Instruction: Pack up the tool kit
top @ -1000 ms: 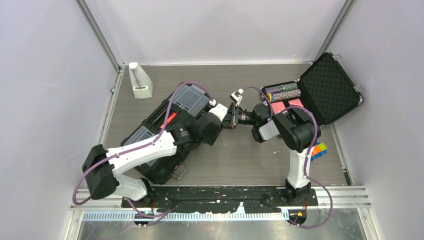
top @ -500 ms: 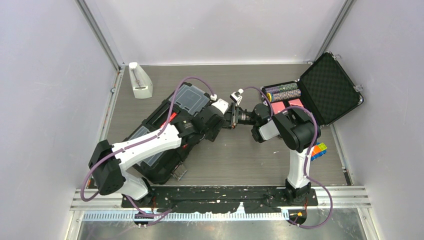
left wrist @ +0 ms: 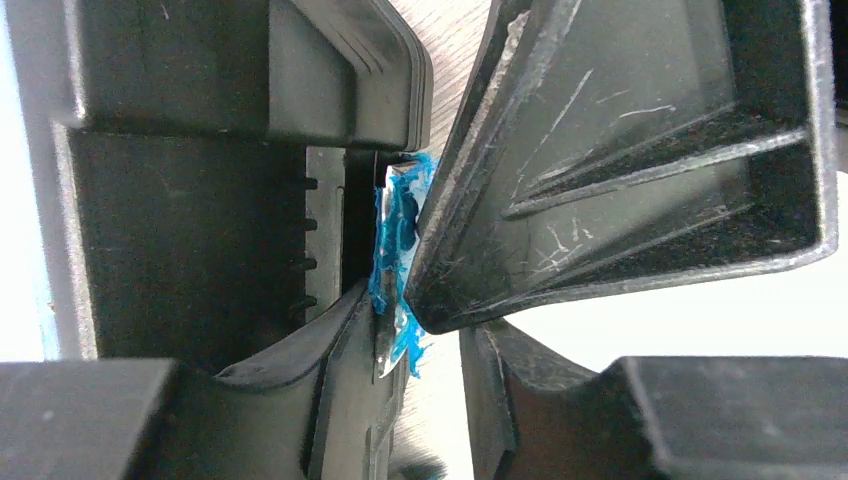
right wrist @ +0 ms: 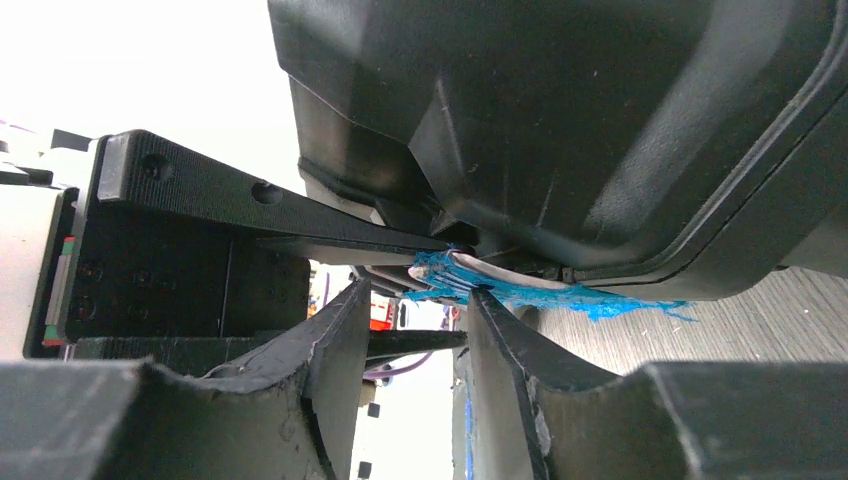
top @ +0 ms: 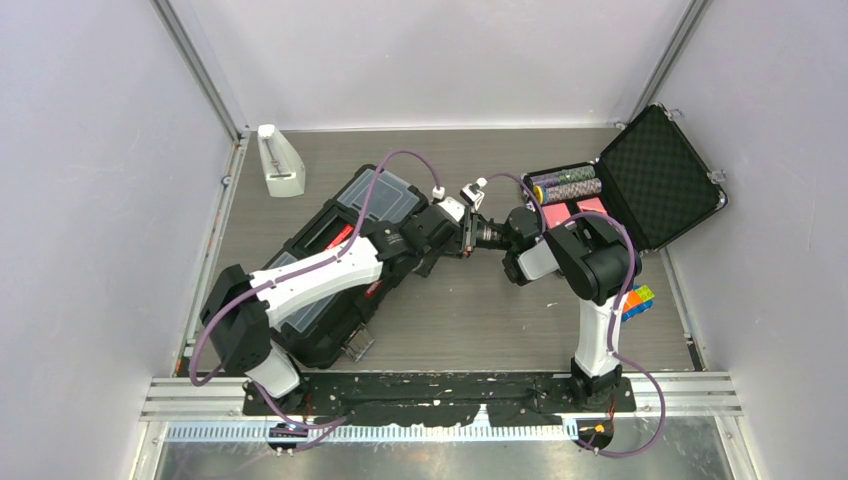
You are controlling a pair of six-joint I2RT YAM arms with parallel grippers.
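Observation:
The black toolbox point(top: 400, 200) lies closed and diagonal at left centre, with its clear lid compartments and red-labelled handle point(top: 338, 237) showing. My left arm reaches over it. My left gripper point(top: 460, 224) is at the toolbox's right end, tip to tip with my right gripper point(top: 471, 229). In the left wrist view, the left gripper point(left wrist: 430, 330) is slightly open beside frayed blue tape at the gripper fingertips. In the right wrist view, the right gripper point(right wrist: 420, 295) is slightly open, its tips just under that tape point(right wrist: 480, 275). Screwdrivers, pliers and hammer are out of view.
An open foam-lined case point(top: 655, 175) with poker chips point(top: 565, 185) stands at back right, just behind the right arm. A colourful cube point(top: 638, 300) lies by the right wall. A white object point(top: 280, 160) stands at back left. Walls close in on three sides.
My left arm has shifted a little to the right, its gripper staying at the toolbox's end beside the right gripper. The right arm has not moved.

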